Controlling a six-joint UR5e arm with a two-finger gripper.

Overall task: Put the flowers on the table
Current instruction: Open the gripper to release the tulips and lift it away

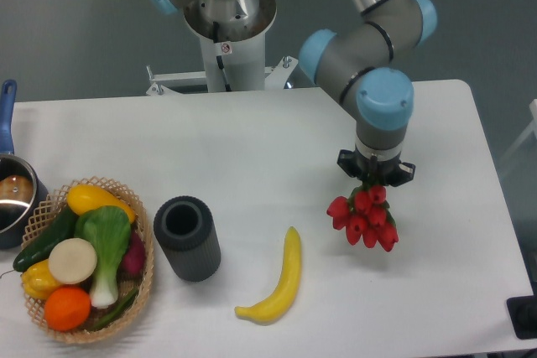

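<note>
Fingers of the black two-finger gripper are mostly hidden beneath the wrist and behind the bunch of red tulip buds; they appear clamped on the stems, which cannot be seen. Buds hang below the gripper over the right part of the large white rounded-corner table; contact with the surface cannot be judged. Bare tabletop is seen between the bunch and the right edge. Left of it lies a yellow banana, then a dark ribbed cylinder.
</note>
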